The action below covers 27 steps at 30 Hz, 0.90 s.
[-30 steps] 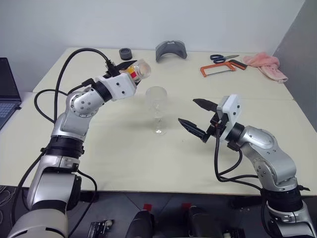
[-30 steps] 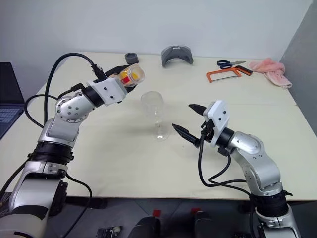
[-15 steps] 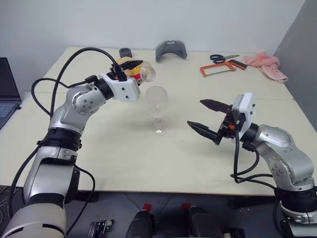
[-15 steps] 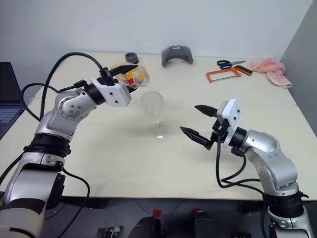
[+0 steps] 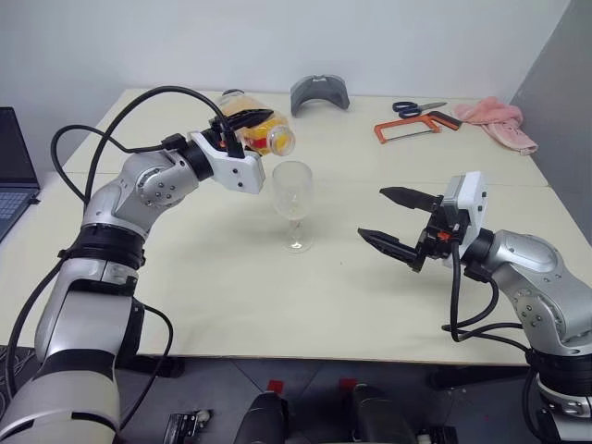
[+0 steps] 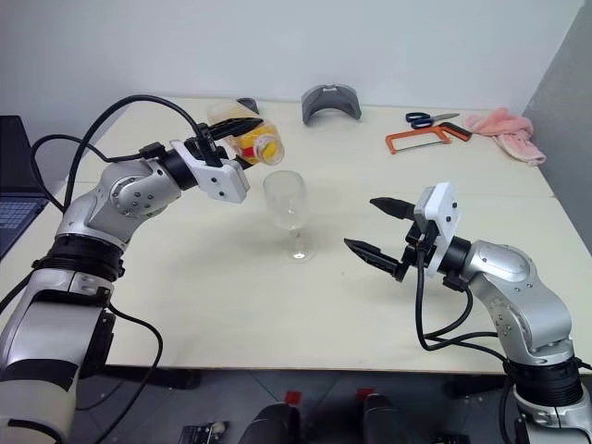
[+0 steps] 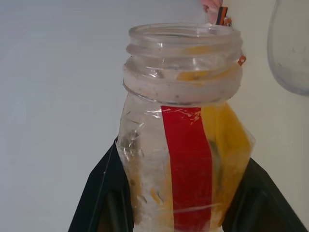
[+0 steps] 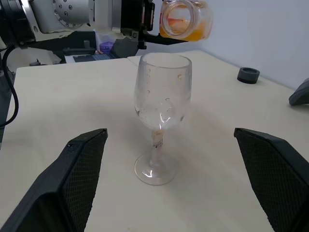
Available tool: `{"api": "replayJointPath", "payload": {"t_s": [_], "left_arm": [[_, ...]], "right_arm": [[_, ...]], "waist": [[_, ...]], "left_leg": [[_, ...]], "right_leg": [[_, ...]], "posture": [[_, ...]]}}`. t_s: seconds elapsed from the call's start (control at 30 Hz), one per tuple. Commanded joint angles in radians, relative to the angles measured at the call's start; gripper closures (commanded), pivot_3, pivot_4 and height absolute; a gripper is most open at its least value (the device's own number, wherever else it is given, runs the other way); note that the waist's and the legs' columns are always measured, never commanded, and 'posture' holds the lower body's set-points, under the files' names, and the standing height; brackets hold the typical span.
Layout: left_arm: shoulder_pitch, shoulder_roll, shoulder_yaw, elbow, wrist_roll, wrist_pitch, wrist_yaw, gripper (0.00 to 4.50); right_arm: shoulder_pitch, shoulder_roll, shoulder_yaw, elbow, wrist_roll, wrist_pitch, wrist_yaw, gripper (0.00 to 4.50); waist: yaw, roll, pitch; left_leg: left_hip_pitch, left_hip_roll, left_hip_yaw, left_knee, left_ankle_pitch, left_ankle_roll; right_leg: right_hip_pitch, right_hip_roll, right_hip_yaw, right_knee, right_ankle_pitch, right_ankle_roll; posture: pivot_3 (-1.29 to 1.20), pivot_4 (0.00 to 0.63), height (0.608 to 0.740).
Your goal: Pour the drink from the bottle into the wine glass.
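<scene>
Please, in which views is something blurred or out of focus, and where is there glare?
Left wrist view: the bottle is sharp, the wine glass beside it blurred. Right wrist view: the glass is sharp, with small highlights on its bowl. Head views: even light, soft shadows on the table.

**A lab or workshop bench, not a home**

A plain pale table [image 5: 231,305] stands against a bare white wall, with tools along its far edge — an orange-framed hacksaw [image 5: 413,127], blue-handled scissors [image 5: 414,107], a black tape roll [image 8: 248,75], a pink rag [image 5: 499,121]. A laptop [image 5: 14,166] sits beside it — a workspace.
</scene>
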Motion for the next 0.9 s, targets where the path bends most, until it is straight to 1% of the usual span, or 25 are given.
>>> {"api": "replayJointPath", "payload": {"t_s": [0.03,0.4,0.9], "left_arm": [[-0.045,0.024,0.001,-0.004,0.017,-0.025,0.048,2.81],[-0.078,0.050,-0.027,0.030,0.083,-0.058,0.135,2.81],[-0.114,0.069,-0.055,0.069,0.129,-0.084,0.191,2.81]], "right_arm": [[0.001,-0.004,-0.005,-0.040,0.001,-0.010,-0.005,0.00],[0.012,-0.014,0.001,-0.037,-0.011,-0.011,-0.006,0.00],[0.023,-0.028,-0.005,-0.040,-0.012,-0.013,-0.002,0.00]], "waist": [[0.000,0.000,0.000],[0.000,0.000,0.000],[0.000,0.000,0.000]], "left_leg": [[0.000,0.000,0.000,0.000,0.000,0.000],[0.000,0.000,0.000,0.000,0.000,0.000],[0.000,0.000,0.000,0.001,0.000,0.000]], "right_leg": [[0.000,0.000,0.000,0.000,0.000,0.000],[0.000,0.000,0.000,0.001,0.000,0.000],[0.000,0.000,0.000,0.002,0.000,0.000]], "posture": [[0.00,0.150,0.740],[0.00,0.150,0.740],[0.00,0.150,0.740]]}}
